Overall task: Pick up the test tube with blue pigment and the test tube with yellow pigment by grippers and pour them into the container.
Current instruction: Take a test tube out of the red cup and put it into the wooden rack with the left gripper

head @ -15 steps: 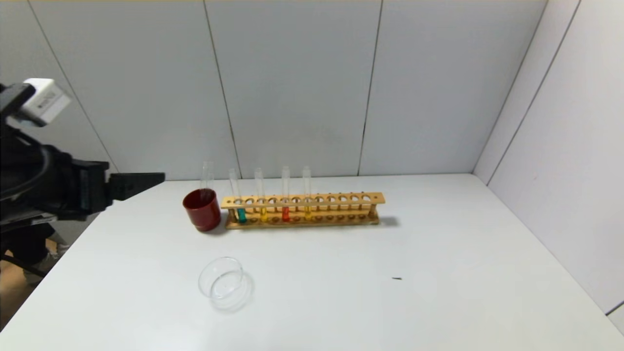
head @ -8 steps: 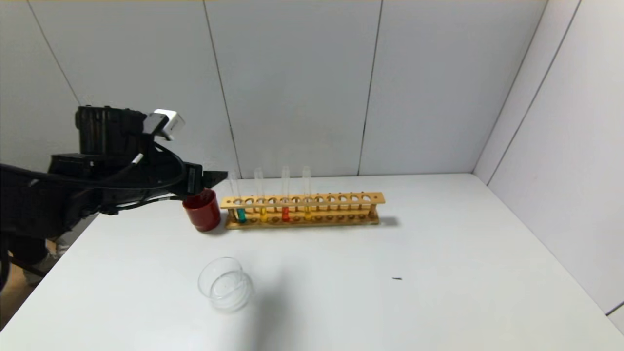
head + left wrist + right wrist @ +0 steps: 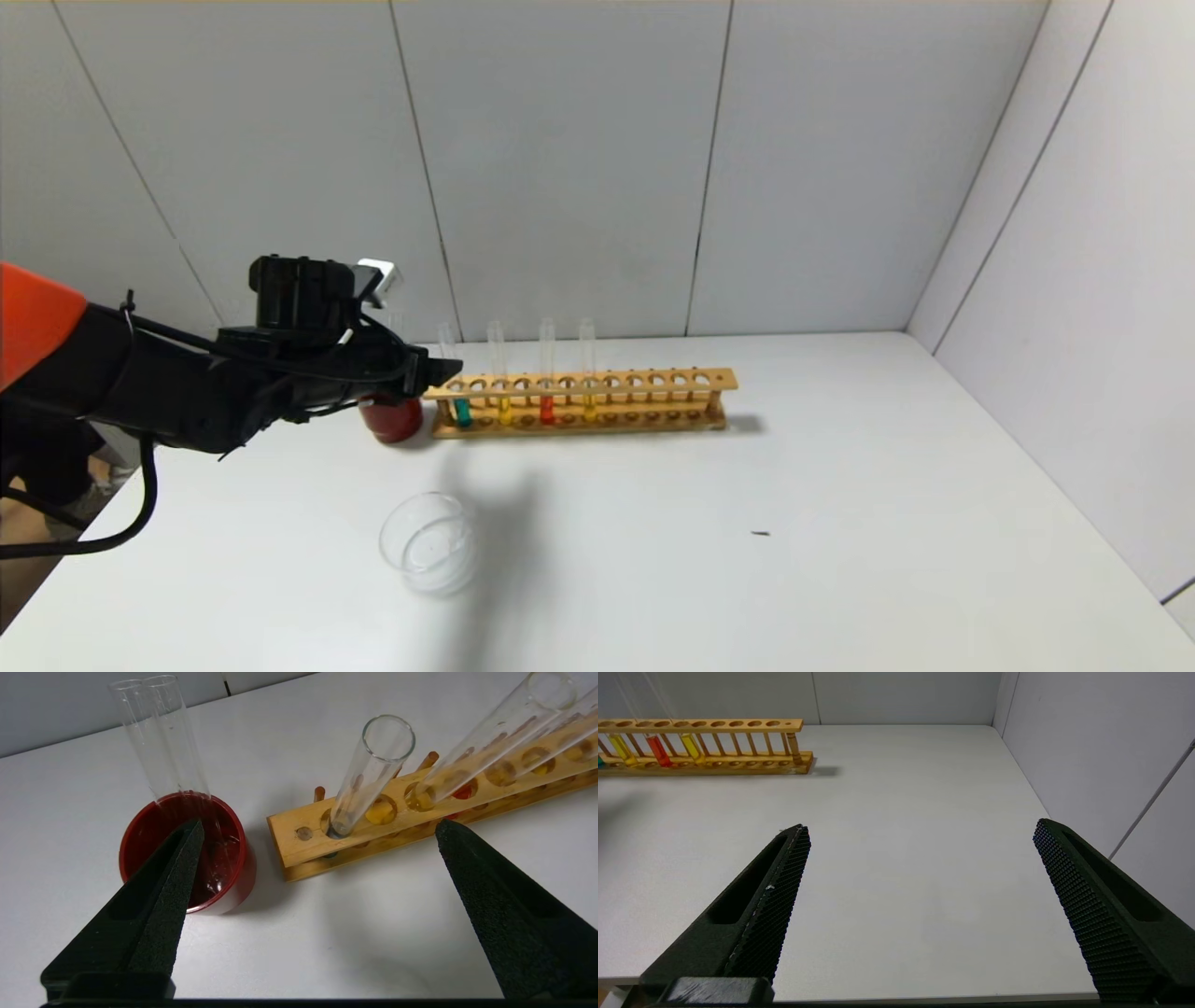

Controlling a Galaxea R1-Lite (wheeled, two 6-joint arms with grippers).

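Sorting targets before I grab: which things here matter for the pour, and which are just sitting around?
Job: blue tube; yellow tube; glass dish; left claw, open near the rack's end.

Bystanders: red tube; second yellow tube; wooden rack; red cup.

Black left arm [image 3: 187,392], orange section, black cables, textured black tool [image 3: 317,828]

Honestly can't read any text, labels, brands or numbers anywhere here, not on the rack, tubes, cup or arms.
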